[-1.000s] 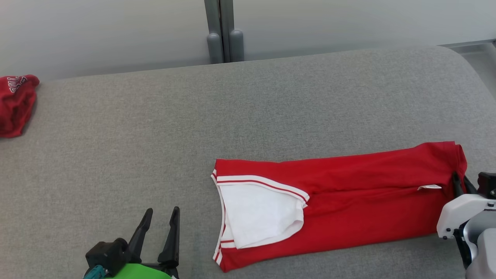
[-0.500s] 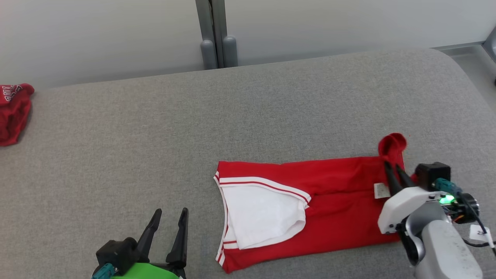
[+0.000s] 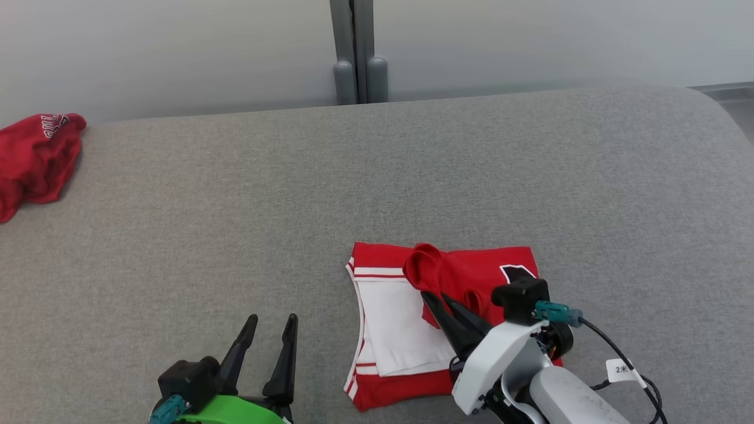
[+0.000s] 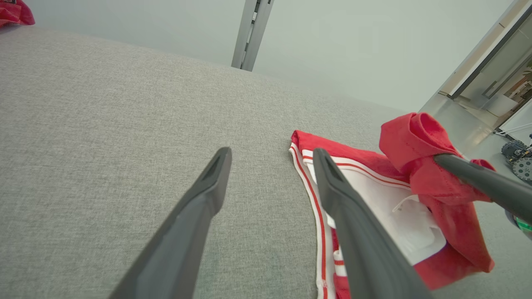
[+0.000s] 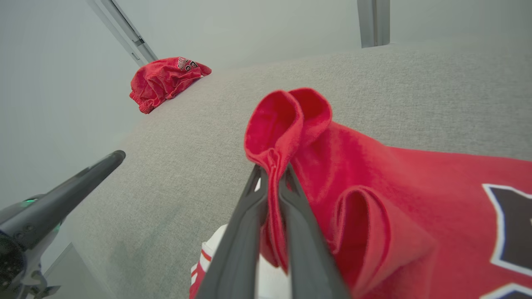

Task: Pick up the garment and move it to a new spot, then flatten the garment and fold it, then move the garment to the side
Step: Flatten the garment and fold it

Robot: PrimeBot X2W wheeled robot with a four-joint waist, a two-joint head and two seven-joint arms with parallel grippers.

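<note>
The garment (image 3: pixel 477 274) is red with white trim and a white inner panel, and lies at the near middle of the grey table (image 3: pixel 235 206). Its right end is doubled back to the left over the rest, and a black and white print shows on top. My right gripper (image 3: pixel 435 296) is shut on a bunched red edge of it, held just above the white panel. In the right wrist view the gripper (image 5: pixel 272 168) pinches a fold of the garment (image 5: pixel 395 187) between its fingers. To the left of the garment (image 4: pixel 415 137), my left gripper (image 3: pixel 272 321) (image 4: pixel 272 153) stands open and holds nothing.
Another red garment (image 3: pixel 35 159) (image 5: pixel 166 81) lies crumpled at the table's far left edge. A grey post (image 3: pixel 353 53) stands behind the table's back edge. The table's right end curves away, with floor beyond it.
My right gripper has carried the garment's right end leftward over the rest, so the long strip is now doubled to about half its length. The head camera shifted. The left gripper stayed put.
</note>
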